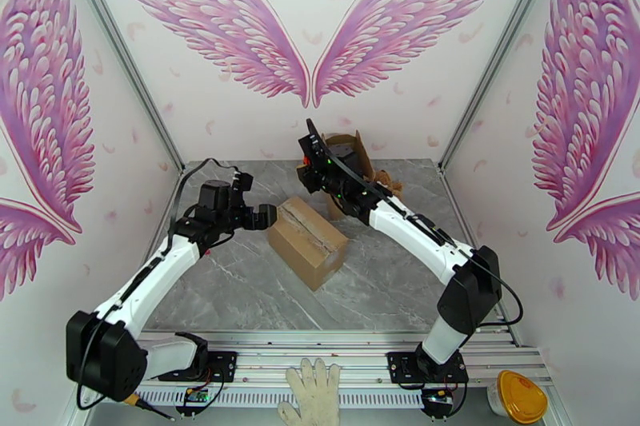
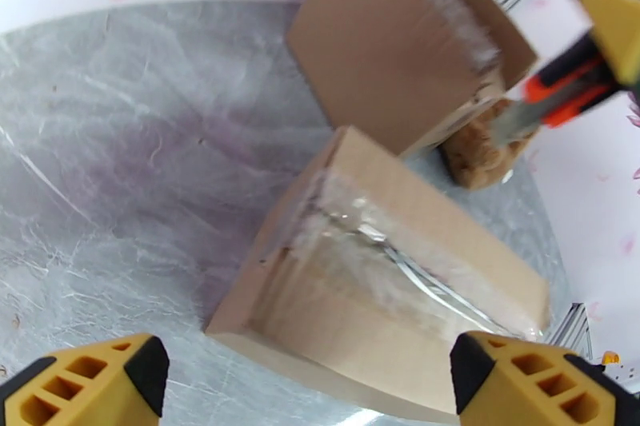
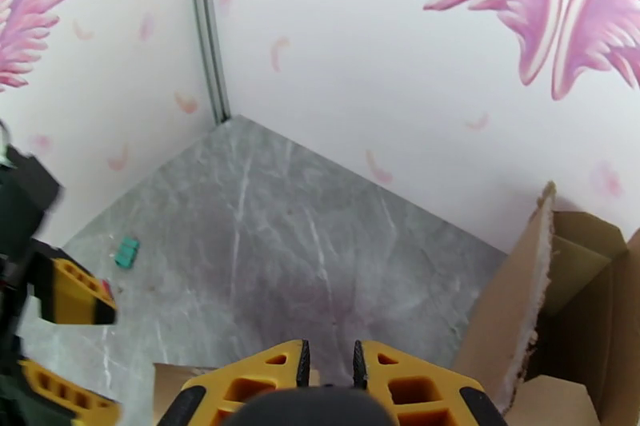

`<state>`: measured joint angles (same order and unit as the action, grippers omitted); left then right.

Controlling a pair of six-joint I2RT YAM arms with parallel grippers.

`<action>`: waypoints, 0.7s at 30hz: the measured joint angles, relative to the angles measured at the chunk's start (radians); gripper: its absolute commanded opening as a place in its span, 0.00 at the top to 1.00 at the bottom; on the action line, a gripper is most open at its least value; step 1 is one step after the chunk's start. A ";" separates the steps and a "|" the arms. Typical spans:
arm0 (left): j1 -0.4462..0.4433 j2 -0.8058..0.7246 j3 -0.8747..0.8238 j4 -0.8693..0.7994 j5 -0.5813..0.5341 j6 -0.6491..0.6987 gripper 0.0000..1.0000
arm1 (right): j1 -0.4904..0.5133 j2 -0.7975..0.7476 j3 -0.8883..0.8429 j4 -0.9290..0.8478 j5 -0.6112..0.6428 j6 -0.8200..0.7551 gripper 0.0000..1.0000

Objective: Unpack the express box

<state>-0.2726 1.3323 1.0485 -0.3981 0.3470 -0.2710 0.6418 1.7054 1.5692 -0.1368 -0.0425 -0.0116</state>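
**A:** Where is the express box found?

**B:** The express box [image 1: 308,242] is set near the middle of the bench [image 1: 240,292]. Its top seam is seen sealed with clear tape [image 2: 400,268].

**A:** How is the left gripper held?

**B:** The left gripper [image 1: 262,217] is held wide open with nothing in it, just beside the box's left end. It is probably placed there so the box can be steadied.

**A:** And the right?

**B:** The right gripper [image 1: 310,164] is closed on a utility knife [image 2: 564,92] and raised beyond the box's far side, near an opened carton [image 1: 352,149]. The bared blade is judged to be meant for the tape, which is not yet touched.
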 measured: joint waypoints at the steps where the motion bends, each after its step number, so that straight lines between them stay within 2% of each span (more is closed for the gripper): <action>1: 0.011 0.025 0.005 0.005 0.016 0.009 0.14 | 0.004 0.000 -0.013 0.026 -0.011 0.008 0.98; 4: 0.043 0.098 0.042 0.014 0.071 0.028 0.32 | 0.019 0.008 -0.046 0.094 -0.034 0.024 0.98; 6: 0.059 0.153 0.084 0.015 0.113 0.035 0.39 | 0.030 0.020 -0.063 0.140 -0.045 0.034 0.99; 14: 0.065 0.256 0.146 0.021 0.268 0.056 0.40 | 0.080 0.062 -0.136 0.267 -0.047 0.052 1.00; 21: 0.068 0.312 0.166 0.001 0.302 0.077 0.46 | 0.100 0.088 -0.137 0.321 -0.039 0.064 1.00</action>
<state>-0.2050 1.6440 1.2148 -0.3969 0.6487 -0.1936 0.7422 1.7931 1.4319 0.1841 -0.0811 0.0525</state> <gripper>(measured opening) 0.558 0.214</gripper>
